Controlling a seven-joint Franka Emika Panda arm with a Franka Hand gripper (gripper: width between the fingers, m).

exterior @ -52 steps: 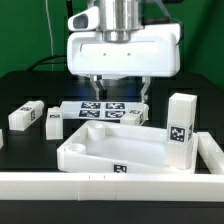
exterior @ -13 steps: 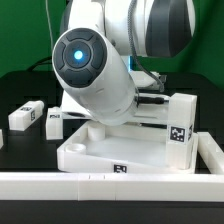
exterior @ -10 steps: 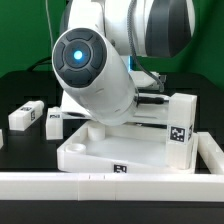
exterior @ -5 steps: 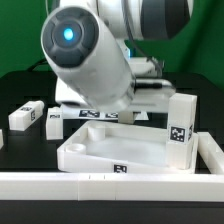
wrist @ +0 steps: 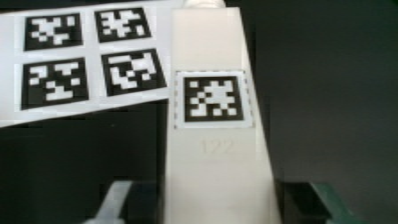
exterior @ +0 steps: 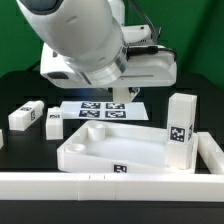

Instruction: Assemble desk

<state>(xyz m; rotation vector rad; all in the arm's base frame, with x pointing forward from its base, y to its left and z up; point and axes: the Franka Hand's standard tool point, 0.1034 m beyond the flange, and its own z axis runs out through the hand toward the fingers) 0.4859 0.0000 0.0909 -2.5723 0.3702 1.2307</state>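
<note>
Desk slab (exterior: 95, 163) at lower centre shows one leg fitted; my gripper (wrist: 221, 202) clamps one leg (wrist: 217, 110); spare legs (exterior: 25, 116) lie left.

The arm (exterior: 75, 35) has risen, a leg (wrist: 217, 150) between its fingers (wrist: 121, 200).

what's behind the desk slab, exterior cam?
The marker board lies flat on the table behind the desk slab. The wrist view shows a leg between the gripper's fingers beside that board. The arm covers anything further back.
</note>
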